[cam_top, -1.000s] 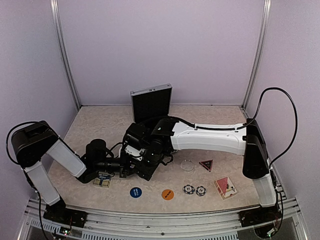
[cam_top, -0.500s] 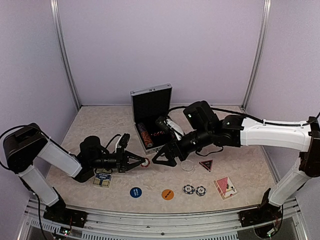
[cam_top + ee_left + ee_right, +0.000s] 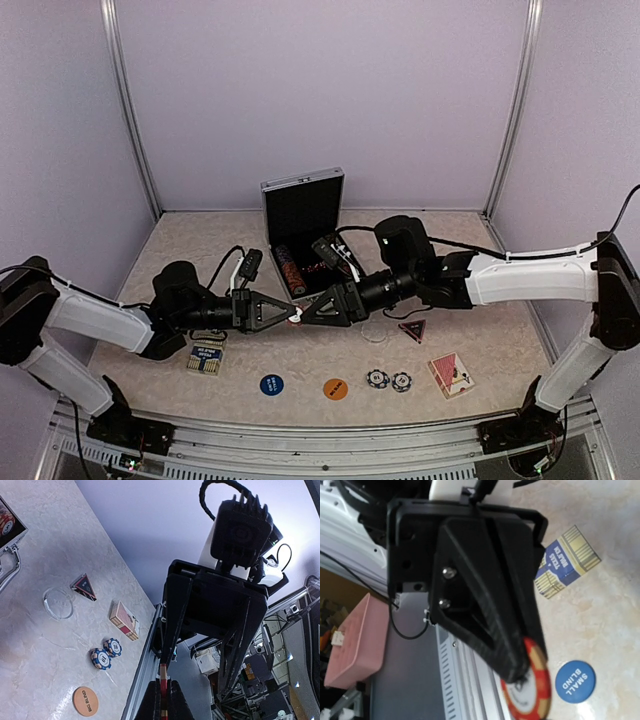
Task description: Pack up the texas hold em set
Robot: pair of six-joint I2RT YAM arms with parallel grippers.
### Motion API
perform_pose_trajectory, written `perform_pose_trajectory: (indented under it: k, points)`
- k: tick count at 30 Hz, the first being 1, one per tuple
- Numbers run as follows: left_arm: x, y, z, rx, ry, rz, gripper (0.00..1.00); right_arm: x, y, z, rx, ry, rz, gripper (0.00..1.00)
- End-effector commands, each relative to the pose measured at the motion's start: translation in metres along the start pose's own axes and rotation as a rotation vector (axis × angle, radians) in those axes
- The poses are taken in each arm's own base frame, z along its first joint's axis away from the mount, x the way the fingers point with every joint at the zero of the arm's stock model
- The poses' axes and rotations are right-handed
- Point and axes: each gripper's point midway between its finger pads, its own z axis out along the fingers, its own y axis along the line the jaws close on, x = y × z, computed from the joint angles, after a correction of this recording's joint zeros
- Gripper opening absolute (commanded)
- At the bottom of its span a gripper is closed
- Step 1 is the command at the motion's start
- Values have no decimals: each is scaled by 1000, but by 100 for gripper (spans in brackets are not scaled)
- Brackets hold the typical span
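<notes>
Left tool (image 3: 289, 317) level, chip (image 3: 538, 690) at tip

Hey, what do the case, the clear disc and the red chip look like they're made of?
Case: likely aluminium, going by its silver metallic rim; matte black lining inside.
Clear disc: transparent plastic or acrylic; the table pattern shows through it.
Red chip: probably plastic or clay composite, red with paler edge stripes; cannot tell which.

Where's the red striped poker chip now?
Top view, mid-table: red striped poker chip clamped in the left pincer, near the open silver aluminium briefcase.
</notes>
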Motion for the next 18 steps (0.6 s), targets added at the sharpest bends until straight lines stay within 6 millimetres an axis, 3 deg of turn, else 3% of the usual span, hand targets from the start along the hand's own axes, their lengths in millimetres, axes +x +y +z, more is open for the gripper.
perform_pose_trajectory:
  k: [1, 10, 15, 18]
  points:
    - [-3, -15, 4, 31, -2, 53, 0, -13, 18, 5, -93, -26, -51, 47]
    - [-9, -34, 1, 75, -20, 81, 0, -11, -1, 2, -22, -25, -38, 47]
    - [-10, -37, 1, 83, -22, 81, 0, -14, 0, 0, 0, -21, -64, 47]
    - [-9, -38, 1, 86, -21, 77, 0, -15, -10, -1, 65, -12, -68, 47]
